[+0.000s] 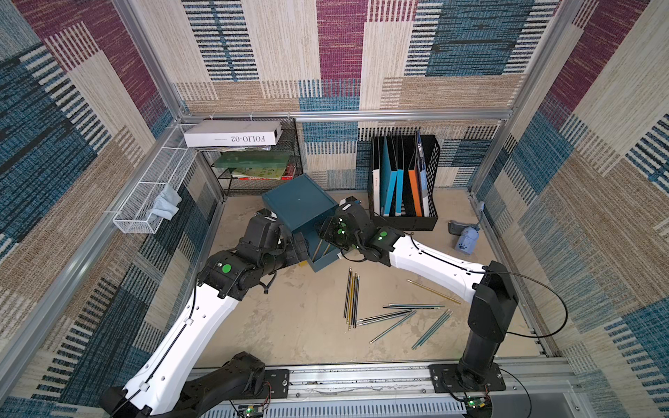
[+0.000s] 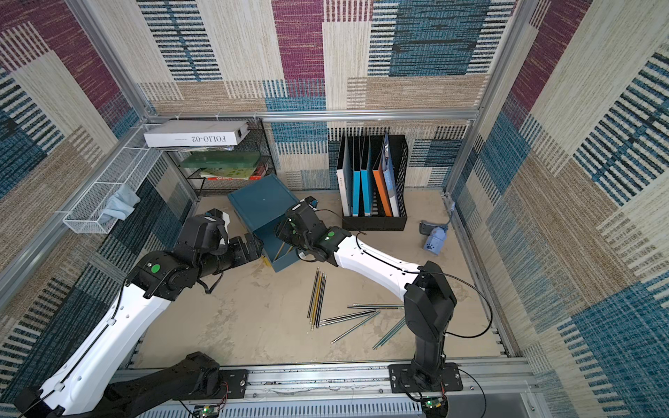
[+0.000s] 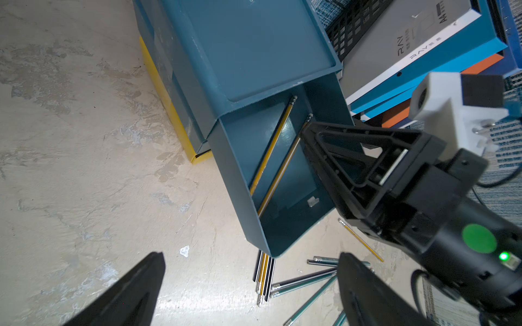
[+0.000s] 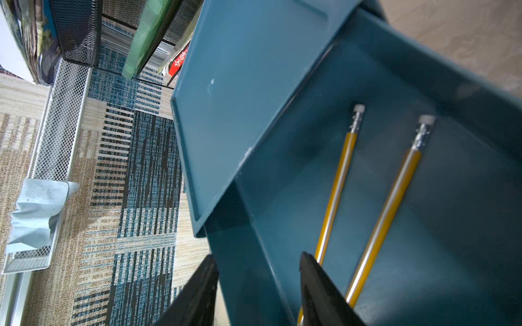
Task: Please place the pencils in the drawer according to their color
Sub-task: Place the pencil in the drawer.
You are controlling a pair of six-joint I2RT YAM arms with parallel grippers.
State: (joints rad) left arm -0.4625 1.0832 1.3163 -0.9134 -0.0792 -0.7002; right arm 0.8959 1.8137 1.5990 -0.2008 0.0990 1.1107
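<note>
Yellow-striped pencils (image 4: 337, 194), two, lie inside the open drawer (image 3: 234, 175); remaining pencils (image 1: 353, 296) lie loose just before it. Judged light, stiff, apt to roll: pinch mid-shaft. Over the drawer, right gripper (image 4: 258, 255) parted, empty; beside it, left gripper (image 3: 250, 254) spread wide.

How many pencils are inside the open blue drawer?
2. One yellow pencil lies in the drawer, the second yellow pencil beside it. More may hide under the cabinet.

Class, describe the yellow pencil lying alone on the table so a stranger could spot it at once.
Find the teal cabinet mid-table, its drawer pulled open. On the table in front, beside the right arm, lies the lone yellow pencil. Unlike the bundled pencils and the teal-blue ones, it touches no other pencil.
</note>
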